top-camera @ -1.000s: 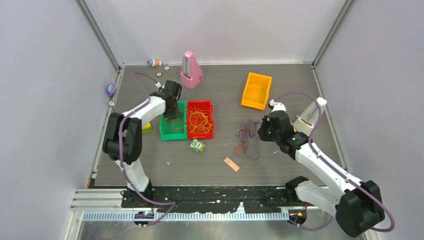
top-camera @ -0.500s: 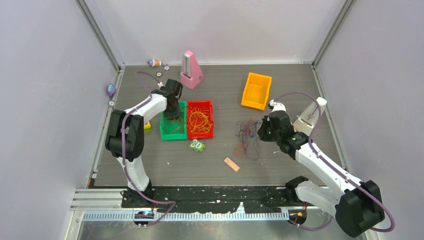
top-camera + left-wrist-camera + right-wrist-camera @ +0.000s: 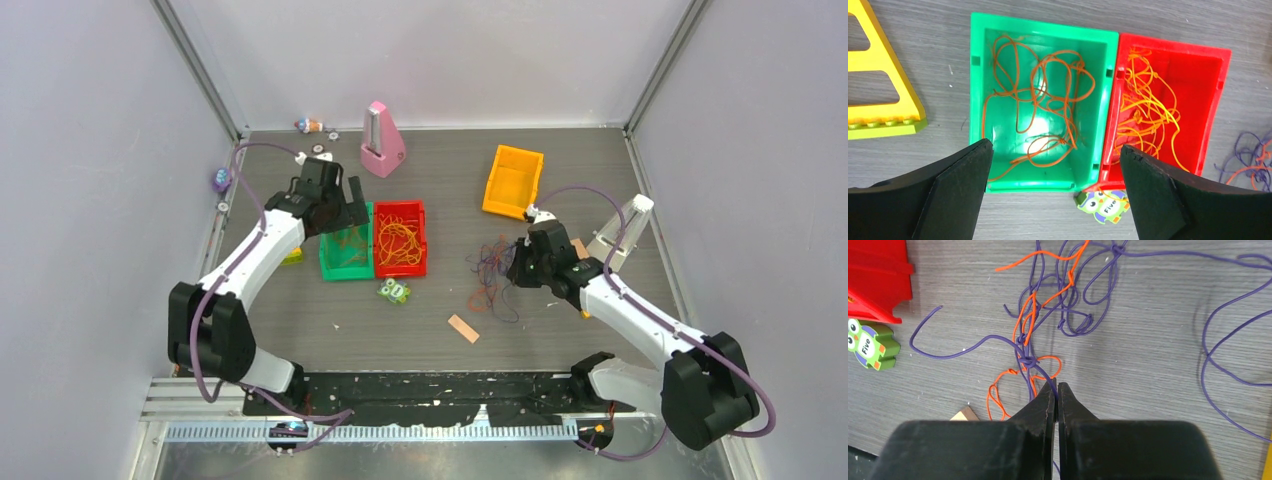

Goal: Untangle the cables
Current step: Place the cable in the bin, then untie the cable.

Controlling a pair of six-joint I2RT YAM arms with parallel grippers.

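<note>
Purple and orange cables [image 3: 1027, 361] lie tangled on the table [image 3: 1148, 365], one purple strand [image 3: 1045, 376] pinched in the right gripper [image 3: 1057, 386]. The left gripper [image 3: 1055, 150] gapes empty over the green bin [image 3: 1043, 31]. Separation appears mid-way; the next move calls for drawing that strand clear of the knot.

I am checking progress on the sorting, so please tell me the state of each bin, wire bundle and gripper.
Green plastic bin: holds orange wire strands.
Red plastic bin: holds yellow wire strands.
Orange-yellow plastic bin: looks empty.
Purple and orange wire tangle: knotted, lying on the table.
Left gripper: open, holding nothing.
Right gripper: shut on a purple strand of the tangle.
</note>
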